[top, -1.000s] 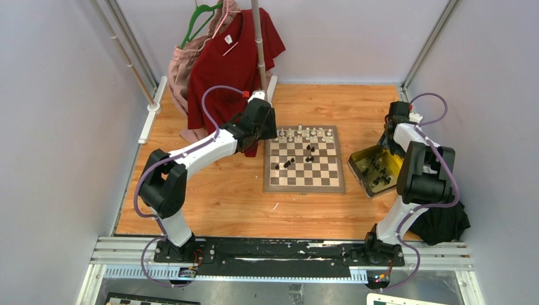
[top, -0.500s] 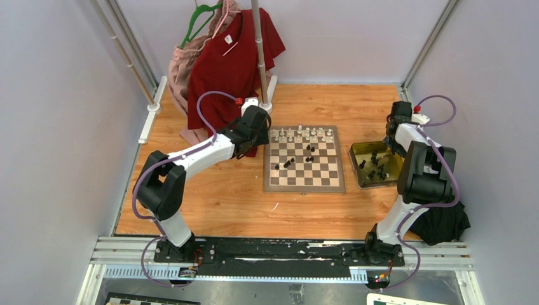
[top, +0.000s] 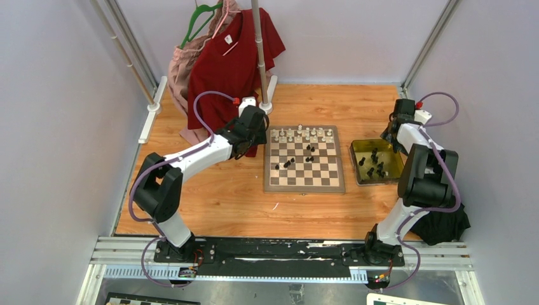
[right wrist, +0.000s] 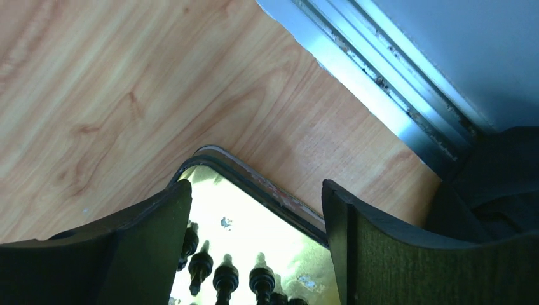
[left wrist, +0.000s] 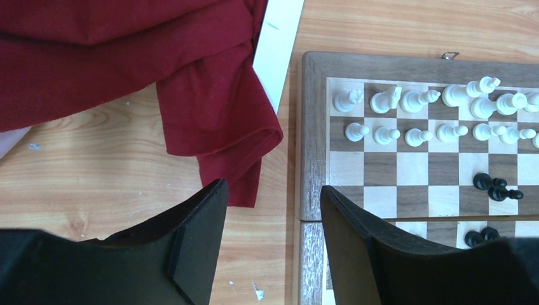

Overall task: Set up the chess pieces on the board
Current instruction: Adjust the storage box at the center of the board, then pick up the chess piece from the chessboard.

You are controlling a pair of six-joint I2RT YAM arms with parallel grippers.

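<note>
The board (top: pixel 305 188) lies mid-table, and its left border (left wrist: pixel 313 127) shows in the left wrist view. White chess pieces (top: pixel 305 134) fill its two far rows (left wrist: pixel 438 117). A few black pieces (top: pixel 309 150) stand or lie mid-board (left wrist: pixel 498 187). More black pieces (top: pixel 375 166) sit in a gold tray (top: pixel 365 149) right of the board. My left gripper (top: pixel 262 132) hangs open and empty beside the board's far-left corner (left wrist: pixel 272 190). My right gripper (top: pixel 391 135) is open and empty above the tray's far corner (right wrist: pixel 255 187), with black pieces (right wrist: pixel 225 276) just below its fingers.
A red shirt (top: pixel 232 57) and a pink garment hang on a rack pole (top: pixel 259 51); the shirt's hem (left wrist: pixel 216 108) drapes onto the table left of the board. A black cloth (top: pixel 445 222) lies at the near right. A metal frame rail (right wrist: pixel 381 82) borders the table by the tray.
The gold tray stood tipped up at my right gripper a second ago and now lies flat. The right gripper has drawn back toward the far right. My left gripper has shifted slightly left, off the board's corner.
</note>
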